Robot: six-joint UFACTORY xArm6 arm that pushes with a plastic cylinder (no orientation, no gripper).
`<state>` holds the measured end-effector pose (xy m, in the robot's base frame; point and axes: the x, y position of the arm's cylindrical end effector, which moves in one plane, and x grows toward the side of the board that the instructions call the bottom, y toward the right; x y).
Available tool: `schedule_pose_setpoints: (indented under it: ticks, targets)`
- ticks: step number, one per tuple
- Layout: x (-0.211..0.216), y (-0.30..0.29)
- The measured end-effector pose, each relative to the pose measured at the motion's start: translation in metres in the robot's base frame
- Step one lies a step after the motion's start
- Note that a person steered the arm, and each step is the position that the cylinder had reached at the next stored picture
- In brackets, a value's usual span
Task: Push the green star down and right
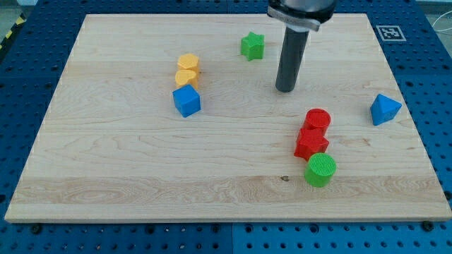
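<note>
Green star [252, 46] sits near tabletop [127, 176] top edge. My tip [286, 89] rests below-right of star, well apart; no claw fitted, so no claw state to report. Star looks light, rigid, likely slides easily; best contact is upper-left face.

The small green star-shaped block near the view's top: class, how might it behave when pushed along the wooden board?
The small green star-shaped block lies flat on the smooth wooden board, so it would probably slide rather than roll or tip. It looks solid, likely stiff. Its points may make it spin if my tip, now below and to its right, strikes off-centre.
</note>
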<state>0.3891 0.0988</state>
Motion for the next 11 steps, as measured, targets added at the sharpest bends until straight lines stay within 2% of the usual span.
schedule_pose_setpoints:
  ticks: [4,5,7,9,10,11]
  targets:
    - [-0.168,-0.060]
    - [-0.190,-0.087]
    - [-0.147,-0.103]
    - [-0.068,-0.049]
    - [-0.036,-0.020]
    - [-0.020,-0.015]
